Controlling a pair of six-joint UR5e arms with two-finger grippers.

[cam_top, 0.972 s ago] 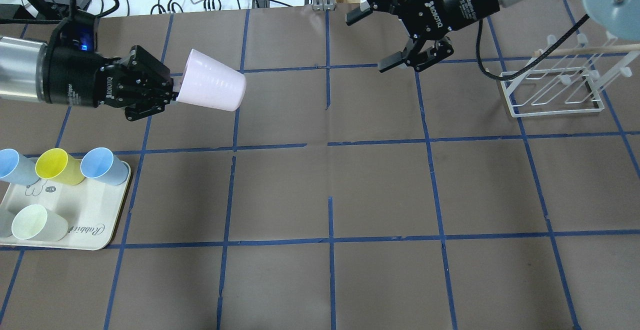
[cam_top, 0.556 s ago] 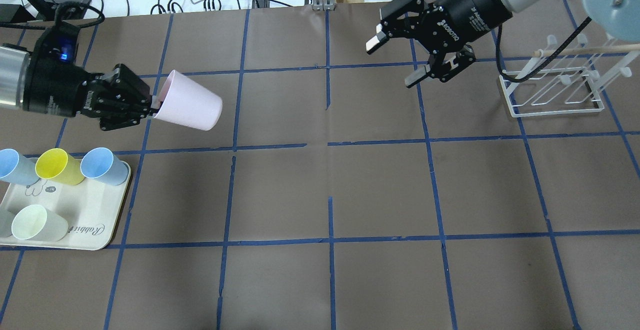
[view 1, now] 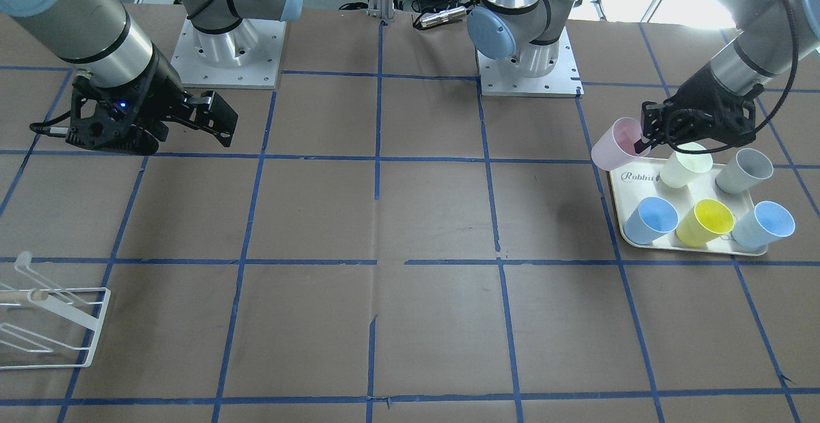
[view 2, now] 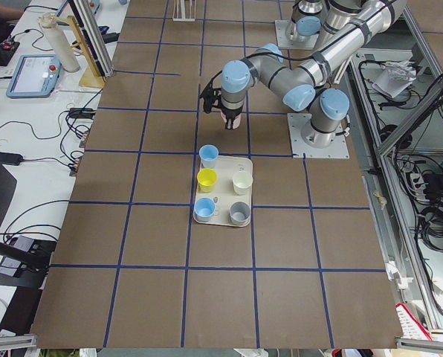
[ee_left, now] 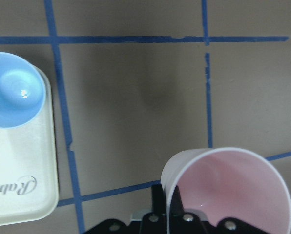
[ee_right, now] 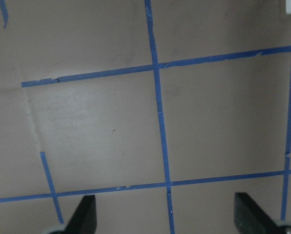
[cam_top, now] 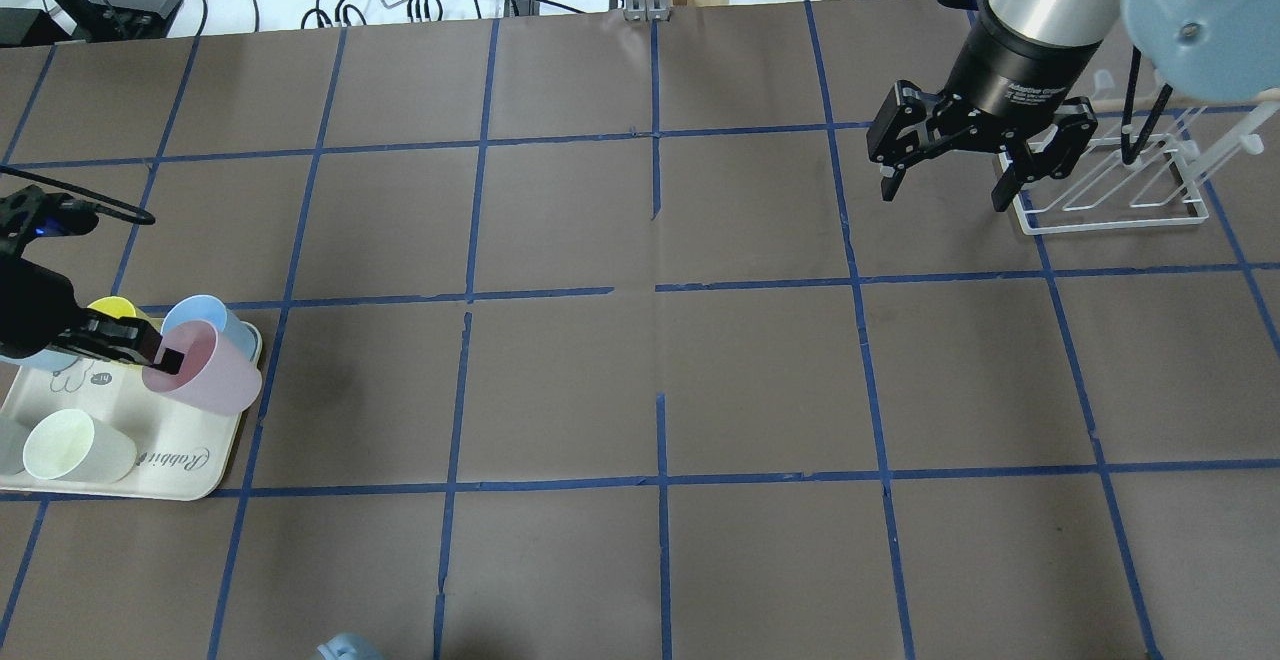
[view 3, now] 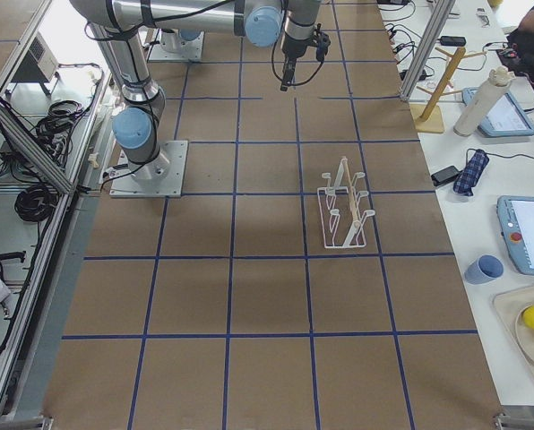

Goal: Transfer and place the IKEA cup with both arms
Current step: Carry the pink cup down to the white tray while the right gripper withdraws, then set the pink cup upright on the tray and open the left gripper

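The pale pink IKEA cup [cam_top: 210,372] is held mouth-up, slightly tilted, in the air at the tray's right edge. My left gripper [cam_top: 158,355] is shut on its rim, one finger inside the cup. The cup also shows in the front-facing view [view 1: 614,143] and the left wrist view [ee_left: 233,187]. My right gripper [cam_top: 942,188] is open and empty. It points down at the table just left of the white rack. Its fingertips [ee_right: 86,214] stand wide apart over bare table.
A cream tray [cam_top: 190,470] at the left edge holds yellow [view 1: 705,221], light blue [view 1: 652,218], cream-white [cam_top: 70,445] and grey [view 1: 743,170] cups. A white wire rack [cam_top: 1105,190] stands at the far right. Blue tape lines grid the brown table.
My left gripper has carried the pink cup back from the table's far left part to the tray and turned it mouth-up. My right gripper has swung right toward the rack and now points down.
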